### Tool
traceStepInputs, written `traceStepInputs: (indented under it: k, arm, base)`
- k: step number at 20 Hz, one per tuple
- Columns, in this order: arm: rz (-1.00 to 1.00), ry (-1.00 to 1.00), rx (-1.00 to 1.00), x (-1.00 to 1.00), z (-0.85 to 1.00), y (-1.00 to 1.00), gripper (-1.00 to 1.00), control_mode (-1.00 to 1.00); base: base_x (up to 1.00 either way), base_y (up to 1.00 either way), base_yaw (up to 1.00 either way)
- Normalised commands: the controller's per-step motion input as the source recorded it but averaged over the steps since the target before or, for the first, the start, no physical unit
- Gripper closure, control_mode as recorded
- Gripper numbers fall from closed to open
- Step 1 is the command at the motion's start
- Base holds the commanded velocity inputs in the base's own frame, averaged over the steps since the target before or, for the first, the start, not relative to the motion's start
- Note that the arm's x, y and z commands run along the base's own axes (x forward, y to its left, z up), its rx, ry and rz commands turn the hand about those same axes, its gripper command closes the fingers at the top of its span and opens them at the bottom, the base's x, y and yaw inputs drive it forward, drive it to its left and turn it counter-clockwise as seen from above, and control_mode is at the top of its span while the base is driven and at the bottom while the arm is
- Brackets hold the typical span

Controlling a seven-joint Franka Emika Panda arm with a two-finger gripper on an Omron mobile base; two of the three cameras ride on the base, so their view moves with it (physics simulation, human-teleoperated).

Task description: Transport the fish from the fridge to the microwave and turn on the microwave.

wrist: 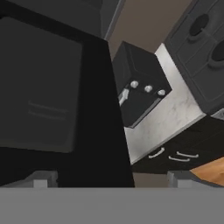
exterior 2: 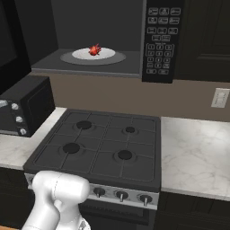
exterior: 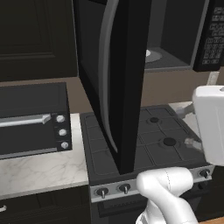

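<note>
Two fingertips of tool (wrist: 109, 178) spread wide, empty, facing microwave (wrist: 48, 87) door

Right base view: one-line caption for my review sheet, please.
Fish on the white plate inside the open microwave, above the four-burner stove.

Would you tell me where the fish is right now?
In the right base view, the fish lies on the white plate inside the open microwave, above the stove.

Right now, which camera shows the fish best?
The right base view: the fish lies in plain sight on the plate inside the open microwave. In the left base view the door hides it.
</note>
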Motion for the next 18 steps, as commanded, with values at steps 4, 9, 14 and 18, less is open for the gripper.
traceStepInputs:
  k: [4, 9, 14, 18]
  arm:
    - [0.03, 0.05, 0.07, -0.33, 0.00, 0.20, -1.00, -1.00]
    - [0.00, 0.05, 0.10, -0.30, 0.00, 0.26, -1.00, -1.00]
    - [0.00, 0.06, 0.09, -0.22, -0.01, 0.31, -1.00, -1.00]
    - [0.00, 0.10, 0.10, -0.25, 0.00, 0.27, -1.00, -1.00]
  base:
    - [0.00, 0.00, 0.00]
    - [0.00, 0.00, 0.00]
    - [0.00, 0.00, 0.00]
    - [0.00, 0.00, 0.00]
